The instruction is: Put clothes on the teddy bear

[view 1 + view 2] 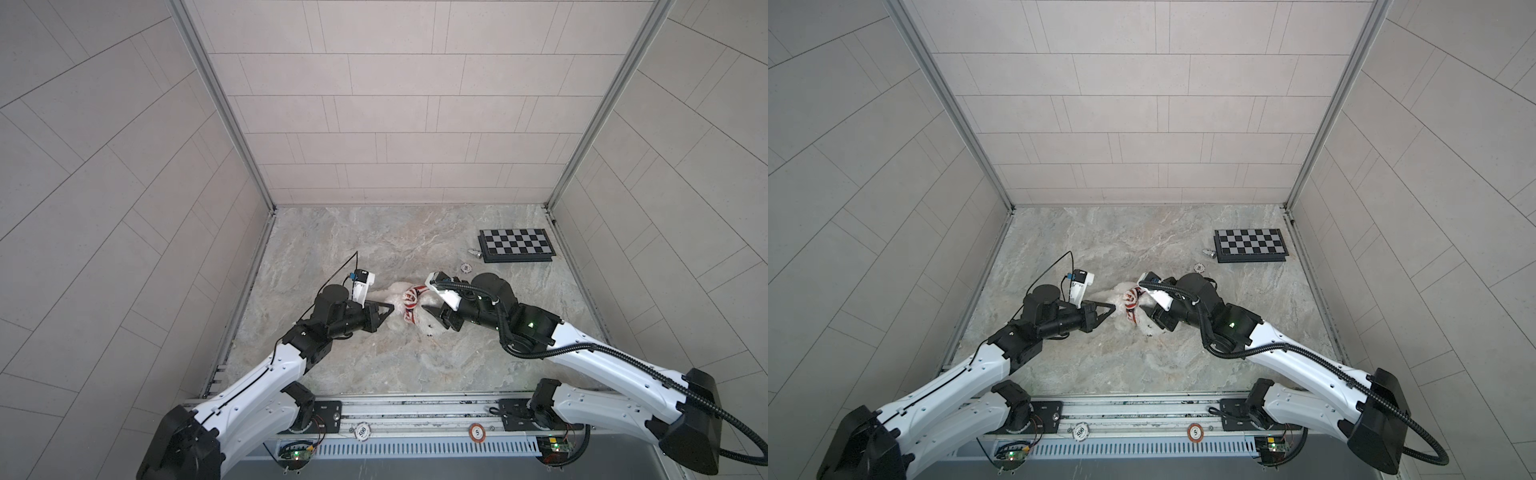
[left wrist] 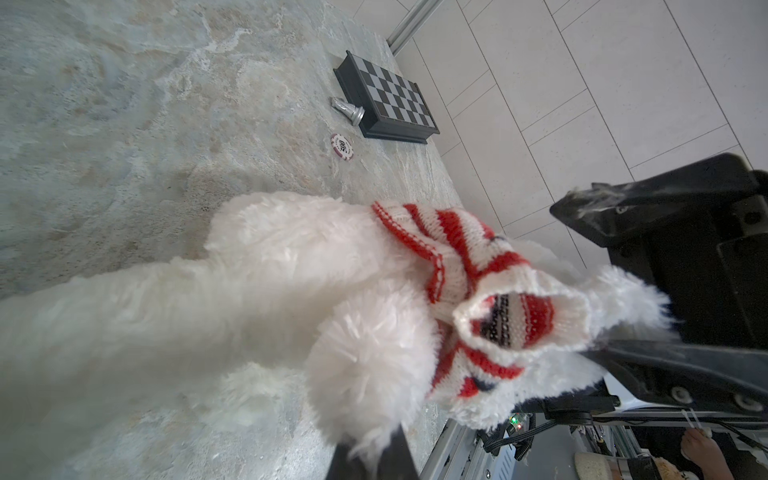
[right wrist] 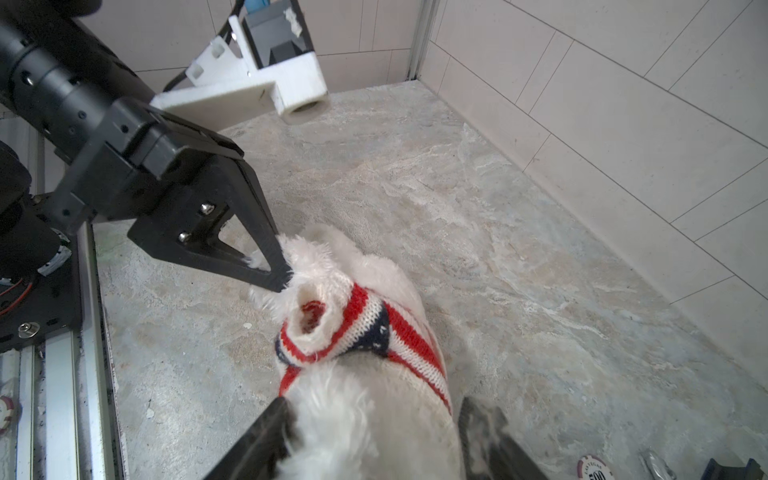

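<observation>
The teddy bear (image 1: 428, 322) lies mid-table in both top views, white and fluffy, between the two grippers. A red-and-white striped sweater (image 1: 409, 305) is bunched round its body (image 3: 361, 415). One sweater sleeve (image 3: 311, 311) gapes empty. My left gripper (image 2: 374, 453) is shut on the fur of a paw (image 2: 365, 374) right beside that sleeve, and its tip (image 3: 282, 274) shows in the right wrist view. My right gripper (image 3: 374, 436) stands open, one finger on each side of the bear's body. Its fingers (image 3: 270, 432) brush the fur.
At the back right lies a chessboard (image 1: 515, 245) with a silver chess piece (image 1: 473, 252) against it. A poker chip (image 1: 466, 268) rests just behind the right arm. Two chips (image 1: 362, 431) sit on the front rail. Tiled walls close three sides.
</observation>
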{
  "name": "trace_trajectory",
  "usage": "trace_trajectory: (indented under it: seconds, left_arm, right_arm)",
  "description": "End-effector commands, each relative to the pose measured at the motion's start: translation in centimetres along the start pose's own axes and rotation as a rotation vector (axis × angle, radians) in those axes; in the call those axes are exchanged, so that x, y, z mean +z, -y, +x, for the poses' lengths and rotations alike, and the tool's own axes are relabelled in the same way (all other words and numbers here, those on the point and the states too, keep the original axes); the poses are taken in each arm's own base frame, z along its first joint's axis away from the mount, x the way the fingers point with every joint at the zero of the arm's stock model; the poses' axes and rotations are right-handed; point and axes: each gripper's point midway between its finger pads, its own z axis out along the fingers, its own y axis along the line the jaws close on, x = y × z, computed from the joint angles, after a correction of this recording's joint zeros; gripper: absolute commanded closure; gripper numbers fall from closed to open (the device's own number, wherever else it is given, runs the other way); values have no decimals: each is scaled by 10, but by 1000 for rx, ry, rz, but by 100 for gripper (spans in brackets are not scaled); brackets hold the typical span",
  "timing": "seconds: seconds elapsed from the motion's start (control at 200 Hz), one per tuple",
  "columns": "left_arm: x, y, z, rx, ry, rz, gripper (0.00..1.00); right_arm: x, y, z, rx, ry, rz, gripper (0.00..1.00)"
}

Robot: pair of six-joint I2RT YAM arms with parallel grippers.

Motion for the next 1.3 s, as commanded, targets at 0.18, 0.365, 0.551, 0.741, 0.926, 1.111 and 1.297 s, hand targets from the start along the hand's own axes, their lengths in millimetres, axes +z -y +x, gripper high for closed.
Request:
trace_trajectory:
  seconds: [0.18, 0.365, 0.551, 0.741, 0.926, 1.111, 1.297]
  left_arm:
    - [3, 11, -19, 39, 34, 15, 100]
    - [1, 14, -20, 43, 41, 22, 100]
    - [-2, 13, -19, 44, 44, 16, 100]
    - [-10, 0, -19, 39, 54, -47, 100]
    - [-28, -36, -31, -17, 115, -176, 91]
    - [-40, 1, -41, 116, 114, -184, 63]
    - [-29, 34, -41, 176, 76, -127, 60]
  right_arm:
    - [-8, -17, 18, -37, -72, -28, 36]
    - [2, -6, 35, -51, -138, 44, 42]
    - [11, 6, 35, -82, -152, 102, 72]
    - [6, 11, 38, -122, -143, 134, 100]
    - [0, -3, 35, -155, 23, 90, 100]
    - [2, -8, 34, -155, 66, 71, 100]
    - [4, -11, 26, -160, 98, 55, 100]
